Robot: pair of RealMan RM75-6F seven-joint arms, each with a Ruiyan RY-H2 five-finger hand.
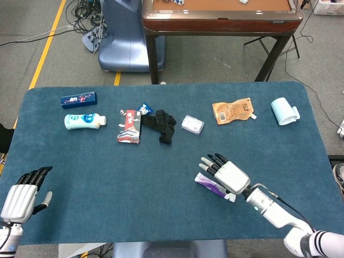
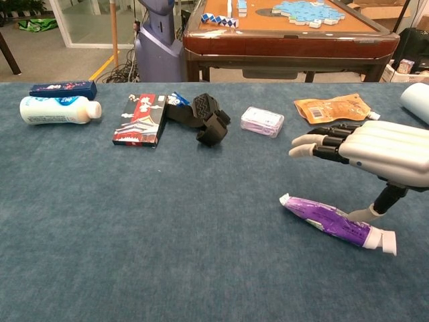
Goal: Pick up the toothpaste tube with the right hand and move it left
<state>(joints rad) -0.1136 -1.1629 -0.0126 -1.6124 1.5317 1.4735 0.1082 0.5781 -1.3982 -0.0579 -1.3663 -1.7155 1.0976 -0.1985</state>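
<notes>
The purple and white toothpaste tube (image 1: 208,185) lies flat on the blue table, right of centre near the front edge, white cap (image 2: 383,241) pointing right. My right hand (image 1: 227,174) hovers just over it with its fingers stretched out flat and apart toward the left. In the chest view the right hand (image 2: 379,151) sits above the tube (image 2: 327,220), and its thumb (image 2: 370,212) reaches down to touch the tube's far side near the cap. Nothing is gripped. My left hand (image 1: 21,194) hovers above the front left corner, fingers slightly curled and holding nothing.
Along the back of the table lie a blue box (image 1: 78,99), a white bottle (image 1: 84,121), a red and white box (image 1: 129,127), a black strap (image 1: 160,124), a small clear case (image 1: 192,124), an orange pouch (image 1: 233,110) and a pale blue cup (image 1: 284,110).
</notes>
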